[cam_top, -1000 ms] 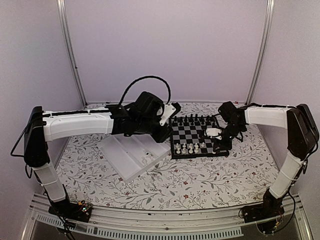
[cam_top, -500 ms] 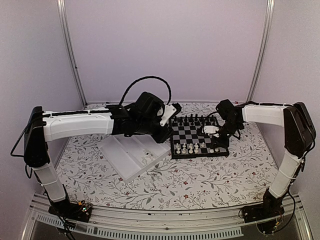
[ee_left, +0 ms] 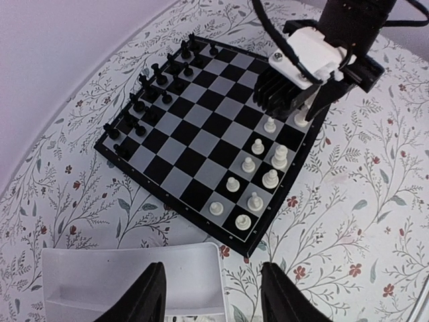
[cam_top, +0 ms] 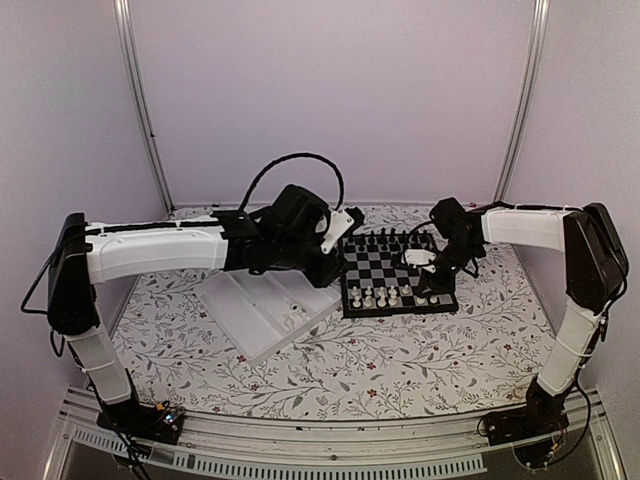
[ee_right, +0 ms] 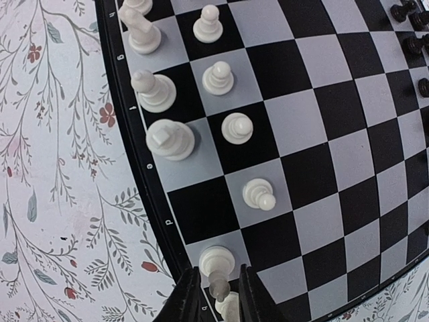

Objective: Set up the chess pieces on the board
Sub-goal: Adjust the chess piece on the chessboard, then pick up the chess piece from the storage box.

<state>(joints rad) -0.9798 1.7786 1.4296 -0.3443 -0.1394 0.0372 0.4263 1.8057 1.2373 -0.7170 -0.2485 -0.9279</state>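
Observation:
The board (cam_top: 385,262) lies at centre right, and it also shows in the left wrist view (ee_left: 201,134) and the right wrist view (ee_right: 322,134). Several white chess pieces (cam_top: 385,296) stand on its near two ranks (ee_left: 258,144). My right gripper (cam_top: 430,283) is over the board's right end (ee_left: 310,111). In the right wrist view its jaws (ee_right: 219,298) stand narrowly round the top of a white piece (ee_right: 218,263) whose base rests on a grey edge square. My left gripper (ee_left: 214,298) is open and empty, hovering above the tray's corner left of the board (cam_top: 335,268).
Black chessmen (cam_top: 385,240) line the board's far ranks (ee_left: 144,107). A white compartmented tray (cam_top: 250,310) lies left of the board (ee_left: 100,282), with a few small pieces in it (cam_top: 293,316). The tablecloth has a floral print.
My right gripper has shifted a little left and away over the board's right end. The left arm has stayed still.

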